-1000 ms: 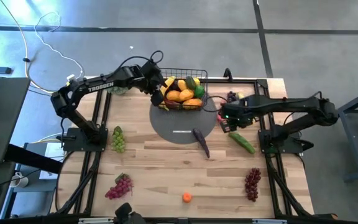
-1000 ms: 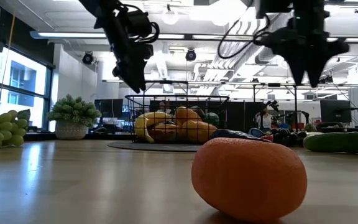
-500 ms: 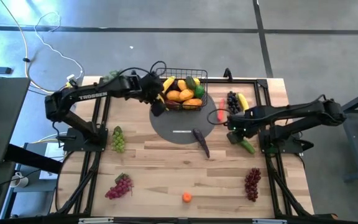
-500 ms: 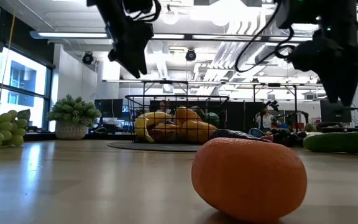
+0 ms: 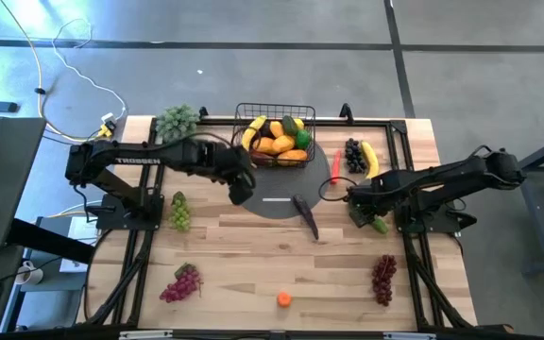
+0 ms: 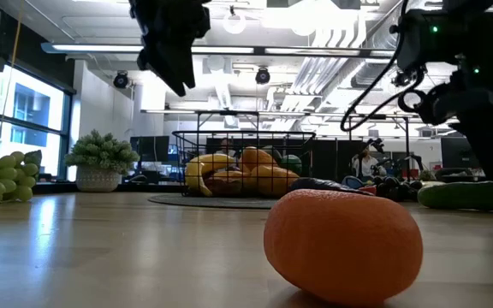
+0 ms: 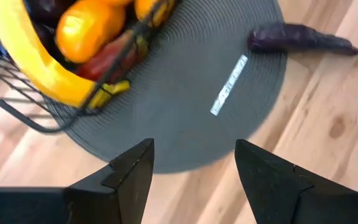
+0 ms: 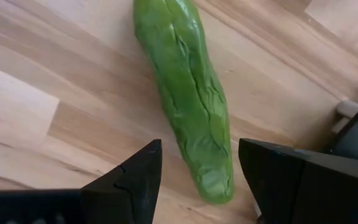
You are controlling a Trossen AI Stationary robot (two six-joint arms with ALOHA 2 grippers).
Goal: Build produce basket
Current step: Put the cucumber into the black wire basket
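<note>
Basket (image 5: 276,138) sits at the far middle of the surface (image 5: 253,255), full of fruit. Left tool (image 7: 193,163) hangs over the round mat (image 7: 191,99), fingers apart, empty. Right tool (image 8: 199,163) hangs over the cucumber (image 8: 185,93), fingers apart.

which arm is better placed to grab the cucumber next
The right. Its hand is open and hovers right over the cucumber, whose end lies between its fingers in the right wrist view. The left hand is empty at the mat's edge, across the table from it.
</note>
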